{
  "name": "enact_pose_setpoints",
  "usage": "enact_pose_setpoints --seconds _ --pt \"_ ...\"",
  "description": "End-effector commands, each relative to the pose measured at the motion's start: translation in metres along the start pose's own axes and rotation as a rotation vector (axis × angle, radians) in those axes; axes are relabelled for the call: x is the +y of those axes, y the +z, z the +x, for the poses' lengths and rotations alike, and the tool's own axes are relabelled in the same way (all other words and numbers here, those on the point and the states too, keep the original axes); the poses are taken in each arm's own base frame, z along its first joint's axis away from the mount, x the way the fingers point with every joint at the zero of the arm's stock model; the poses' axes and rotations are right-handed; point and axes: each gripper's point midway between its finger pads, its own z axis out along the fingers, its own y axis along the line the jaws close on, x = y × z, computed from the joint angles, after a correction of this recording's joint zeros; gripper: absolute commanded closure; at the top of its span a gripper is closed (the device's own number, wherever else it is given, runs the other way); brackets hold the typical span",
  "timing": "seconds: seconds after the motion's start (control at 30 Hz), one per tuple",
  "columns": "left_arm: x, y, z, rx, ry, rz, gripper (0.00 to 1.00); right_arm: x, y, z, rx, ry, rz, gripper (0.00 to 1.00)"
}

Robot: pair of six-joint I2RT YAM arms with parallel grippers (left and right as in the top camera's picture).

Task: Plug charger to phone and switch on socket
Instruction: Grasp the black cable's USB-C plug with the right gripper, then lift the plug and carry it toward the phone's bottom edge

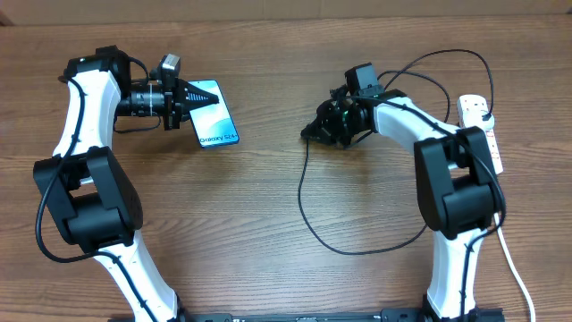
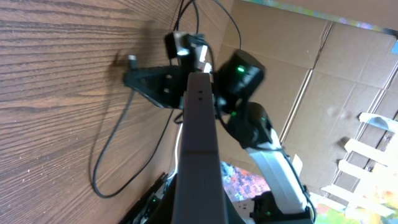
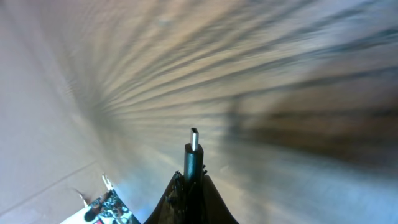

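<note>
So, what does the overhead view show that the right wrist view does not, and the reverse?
Only overhead: the left hand shut on the phone, the white power strip at the far right, and the long loop of the charger cable. Only right wrist: a close look at the connector tip, its metal end bare and sticking out past the hand. Both: the right hand shut on the charger, and the wooden table, which is blurred in the wrist view.
</note>
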Motion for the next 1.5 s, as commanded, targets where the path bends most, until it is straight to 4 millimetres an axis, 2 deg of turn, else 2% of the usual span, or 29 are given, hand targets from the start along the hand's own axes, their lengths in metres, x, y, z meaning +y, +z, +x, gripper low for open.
enact_pose_setpoints --seconds 0.0,0.17,0.33,0.53,0.83,1.03,1.13,1.33,1.47 --pt "-0.010 0.001 0.002 0.005 0.040 0.027 0.96 0.058 -0.057 -0.002 -0.099 -0.172 -0.085 0.96" --pt "-0.010 0.006 0.003 0.015 0.044 0.016 0.96 0.088 -0.098 0.013 -0.149 -0.258 -0.116 0.96" --pt "-0.015 0.018 0.010 0.047 0.059 0.025 0.96 0.117 -0.140 0.039 -0.193 -0.344 -0.144 0.96" --pt "-0.037 0.028 0.018 0.082 0.133 0.140 0.96 0.127 -0.168 0.067 -0.202 -0.402 -0.143 0.96" --pt "-0.066 0.041 0.028 0.132 0.180 0.281 0.96 0.129 -0.197 0.107 -0.191 -0.547 -0.114 0.96" --pt "-0.073 0.050 0.032 0.158 0.201 0.306 0.96 0.139 -0.198 0.127 -0.180 -0.605 -0.144 0.96" --pt "-0.074 0.053 0.030 0.168 0.181 0.303 0.96 0.148 -0.182 0.147 -0.130 -0.656 -0.204 0.96" --pt "-0.077 0.054 0.024 0.170 0.178 0.303 0.96 0.157 -0.152 0.170 -0.067 -0.670 -0.241 0.96" --pt "-0.080 0.054 0.017 0.170 0.184 0.303 0.96 0.163 -0.143 0.183 -0.041 -0.700 -0.254 0.96"
